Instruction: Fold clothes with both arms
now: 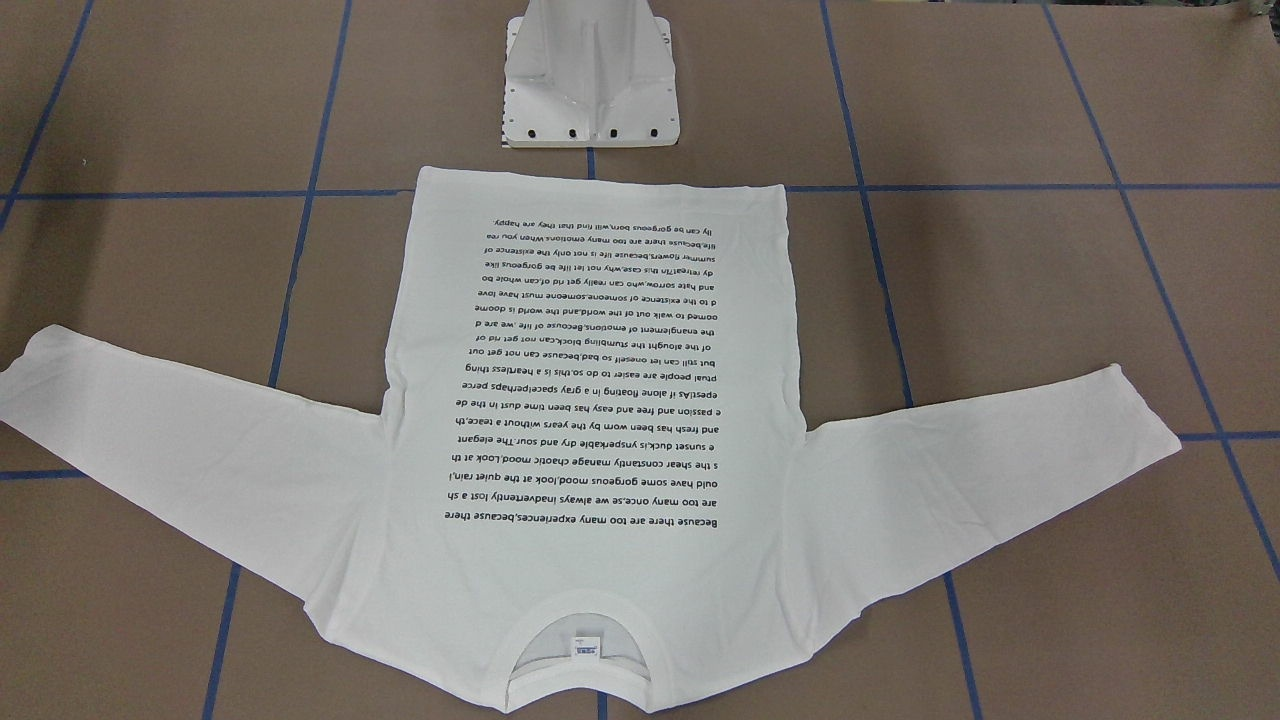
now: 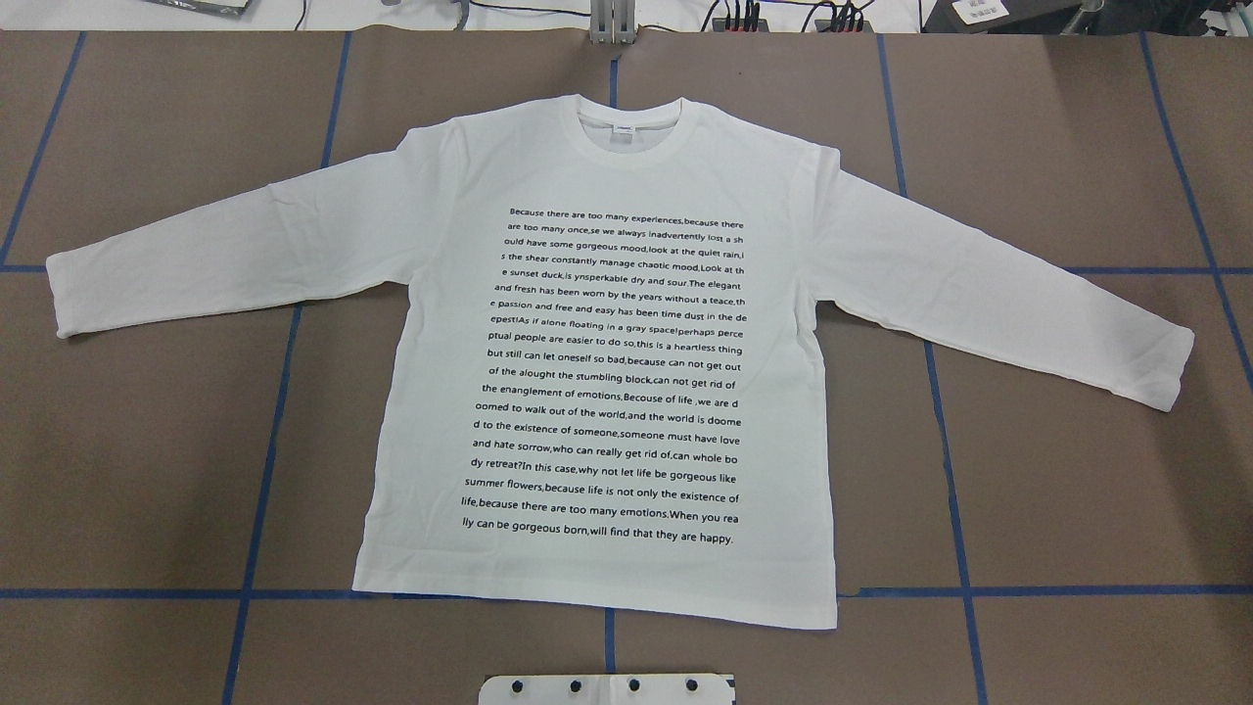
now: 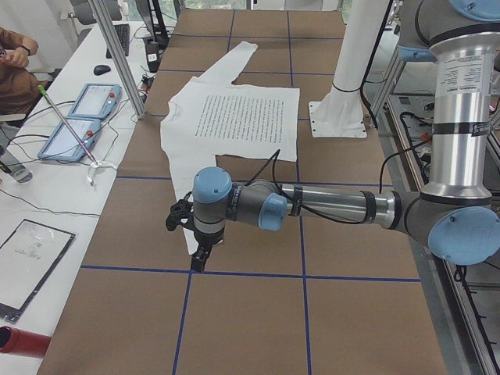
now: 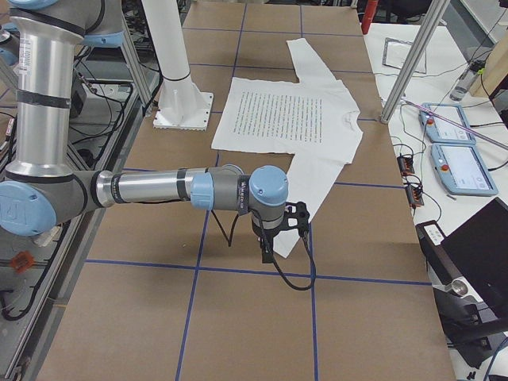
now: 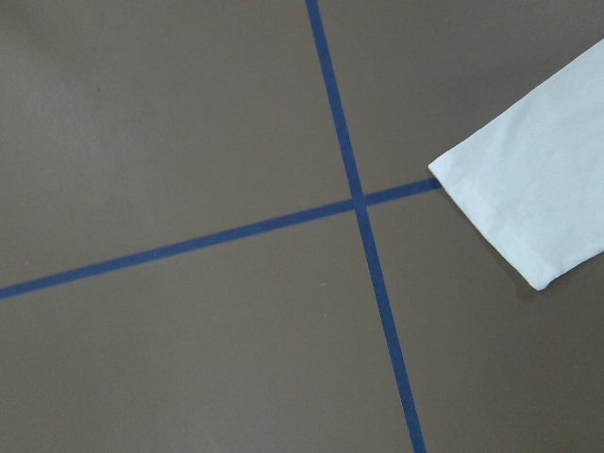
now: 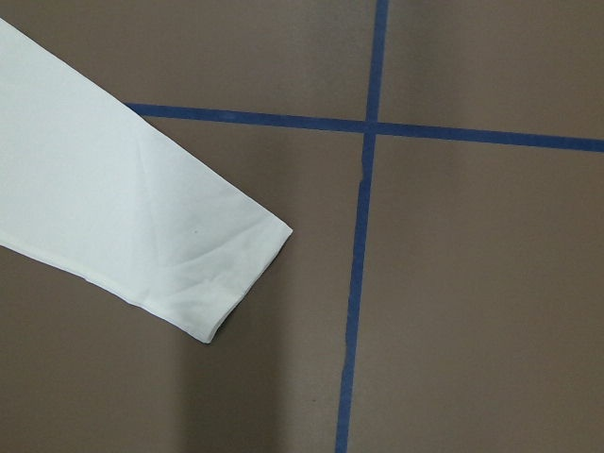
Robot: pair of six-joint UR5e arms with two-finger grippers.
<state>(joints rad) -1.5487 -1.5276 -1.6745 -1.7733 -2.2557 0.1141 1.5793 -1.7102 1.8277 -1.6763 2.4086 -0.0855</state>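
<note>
Progress: 0 folds are made. All folding is judged to remain.

1. The left hand [image 3: 198, 262] hangs over the bench [image 2: 147, 470], pointing down. How far it is open cannot be told, and nothing is seen in it. Its wrist view shows the left cuff [image 5: 528, 208] lying flat just to one side below the hand, with brown surface and 2 crossing tape lines [image 5: 359, 198] on the other side.
2. The shirt [image 2: 607, 372] lies flat between the 2 hands, print up, with both sleeves spread outward. The hem lies near the pedestal [image 1: 590, 80] but apart from it. All edges look flat and exposed.
3. The right hand [image 4: 267, 255] hangs over the bench, pointing down. Its opening also cannot be told, and nothing is seen in it. The right cuff [image 6: 142, 217] lies flat just to one side below the hand.

Room: each hand appears to have open bench beneath it and a free path inward to its cuff.
</note>
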